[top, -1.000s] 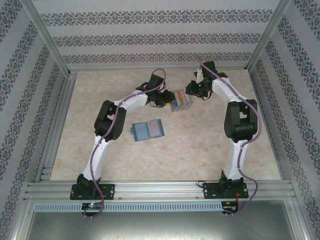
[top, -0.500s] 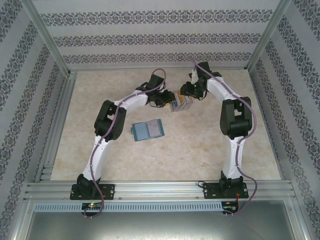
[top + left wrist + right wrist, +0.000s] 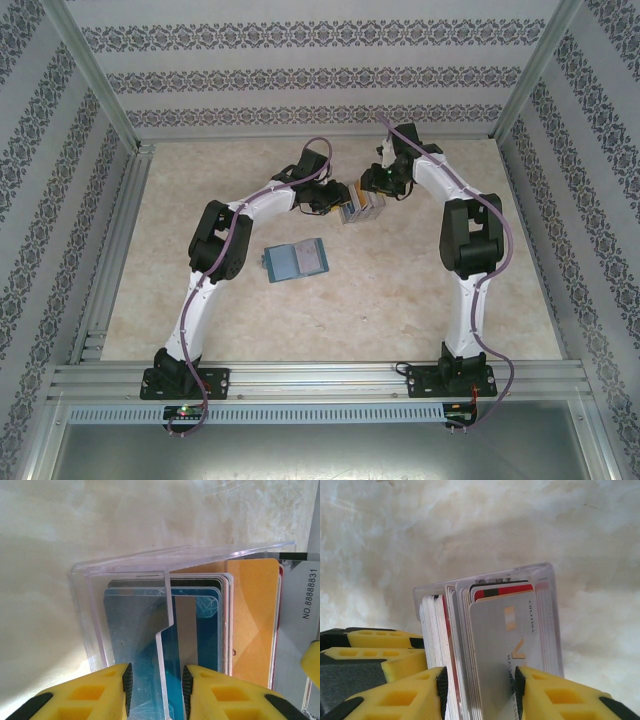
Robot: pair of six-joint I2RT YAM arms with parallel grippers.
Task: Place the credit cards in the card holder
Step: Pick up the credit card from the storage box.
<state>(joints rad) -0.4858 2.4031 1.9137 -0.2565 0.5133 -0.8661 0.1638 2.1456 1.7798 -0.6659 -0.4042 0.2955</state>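
Note:
The credit cards [image 3: 362, 207] stand packed in a clear plastic case [image 3: 90, 610] at the back middle of the table. Blue, silver and orange faces [image 3: 250, 620] show through it. My left gripper [image 3: 156, 687] is at the case's left side. Its jaws stand part-way apart over a blue card, and a clear notched edge runs between them, touching neither pad. My right gripper [image 3: 480, 692] straddles the near end of the card stack [image 3: 500, 645], with the cards filling the gap between its pads. The teal card holder [image 3: 296, 260] lies open on the table nearer me, apart from both grippers.
Metal frame rails [image 3: 120, 240] border the marble-patterned tabletop [image 3: 400, 300] left, right and front. Patterned walls stand behind and to the sides. The left gripper's yellow fingers [image 3: 385, 652] sit close beside the card stack in the right wrist view.
The right arm swung left and brought its gripper onto the cards. The left arm, the case and the card holder have not moved.

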